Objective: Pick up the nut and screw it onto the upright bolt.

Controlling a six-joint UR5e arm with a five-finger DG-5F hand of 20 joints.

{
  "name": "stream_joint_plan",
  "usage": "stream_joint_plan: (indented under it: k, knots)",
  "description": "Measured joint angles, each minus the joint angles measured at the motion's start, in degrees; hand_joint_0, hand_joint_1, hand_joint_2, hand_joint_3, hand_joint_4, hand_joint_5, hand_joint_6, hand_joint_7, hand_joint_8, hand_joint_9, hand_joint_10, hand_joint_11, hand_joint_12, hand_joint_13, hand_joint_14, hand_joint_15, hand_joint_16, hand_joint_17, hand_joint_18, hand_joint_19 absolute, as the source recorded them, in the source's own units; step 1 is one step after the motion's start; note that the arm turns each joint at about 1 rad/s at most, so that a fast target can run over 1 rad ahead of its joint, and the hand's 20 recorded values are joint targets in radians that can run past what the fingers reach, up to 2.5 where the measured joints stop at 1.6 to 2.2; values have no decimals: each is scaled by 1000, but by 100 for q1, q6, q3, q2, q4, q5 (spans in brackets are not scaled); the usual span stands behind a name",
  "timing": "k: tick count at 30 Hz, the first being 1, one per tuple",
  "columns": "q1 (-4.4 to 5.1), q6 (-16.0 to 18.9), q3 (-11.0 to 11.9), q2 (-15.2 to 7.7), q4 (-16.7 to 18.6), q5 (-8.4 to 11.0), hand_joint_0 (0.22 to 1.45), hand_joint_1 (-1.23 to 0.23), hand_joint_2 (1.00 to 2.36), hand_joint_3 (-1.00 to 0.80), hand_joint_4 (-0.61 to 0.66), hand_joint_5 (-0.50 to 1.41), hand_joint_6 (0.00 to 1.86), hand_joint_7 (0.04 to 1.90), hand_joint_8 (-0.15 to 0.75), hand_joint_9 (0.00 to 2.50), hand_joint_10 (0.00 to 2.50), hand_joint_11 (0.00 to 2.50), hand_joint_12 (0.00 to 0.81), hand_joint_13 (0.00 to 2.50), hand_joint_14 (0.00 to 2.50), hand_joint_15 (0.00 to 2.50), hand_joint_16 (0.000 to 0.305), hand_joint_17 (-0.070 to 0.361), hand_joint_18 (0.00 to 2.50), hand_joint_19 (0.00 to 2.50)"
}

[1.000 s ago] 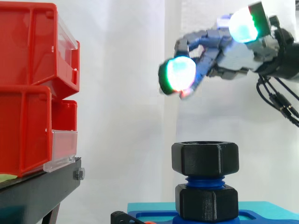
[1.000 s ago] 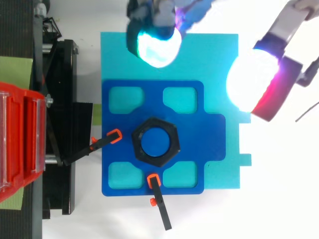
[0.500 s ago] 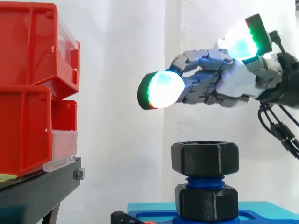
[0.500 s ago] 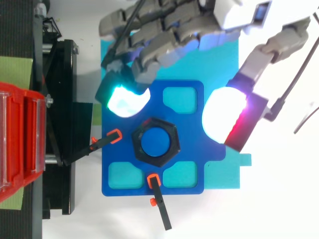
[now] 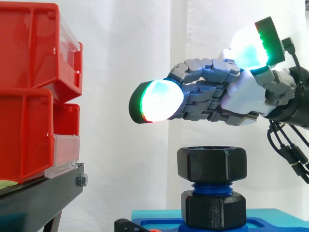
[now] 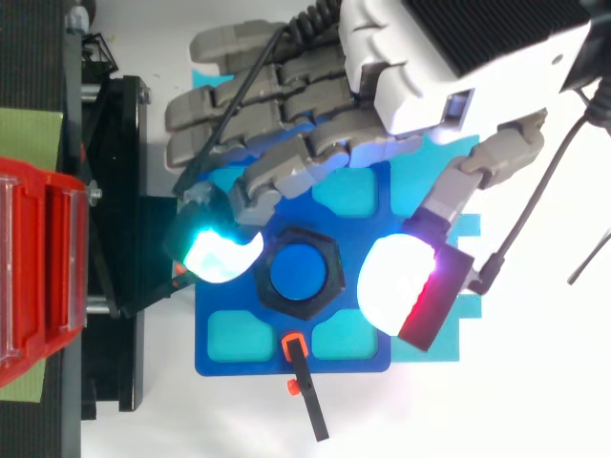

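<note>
Hovering above the upright bolt [image 5: 211, 186], the hand [image 5: 244, 96] is clear of it. The nut [image 5: 212, 164] already sits on the bolt's top end, with blue thread showing beneath it and a second black hex piece [image 5: 214, 209] at the bolt's foot. Judged: nut is started, and some turning down is likely left; tightness cannot be told. Fingers [image 5: 203, 89] are spread apart, with glowing pads either side of the bolt seen from above, gripping and touching nothing.

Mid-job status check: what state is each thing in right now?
hand: open, above the upper nut, not touching it.
upper nut: level on the bolt's top, thread showing beneath.
bolt: upright.
lower nut: at the bolt's foot, on the blue plate.
red bins: stacked on the black stand.
</note>
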Motion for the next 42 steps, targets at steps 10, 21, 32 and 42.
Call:
stream_joint_plan:
  k: [10,21,32,42]
  knots:
    - [158,2,-2,-95,40,162,459,-100,1000,-500,53,-234,501,574,203,232,0,0,347,153,0,0,47,105,0,0]
    - [169,3,-3,-271,116,150,461,-100,1000,-500,85,-222,502,637,214,249,0,0,348,171,0,0,46,104,0,0]
    - [130,-4,-3,-285,63,98,460,-119,1000,-500,138,-195,502,749,235,274,0,0,350,218,0,0,43,97,0,0]
    - [93,-30,-4,-286,-10,52,463,-171,1000,-500,212,-147,504,1026,256,374,0,0,343,285,0,0,40,90,5,0]
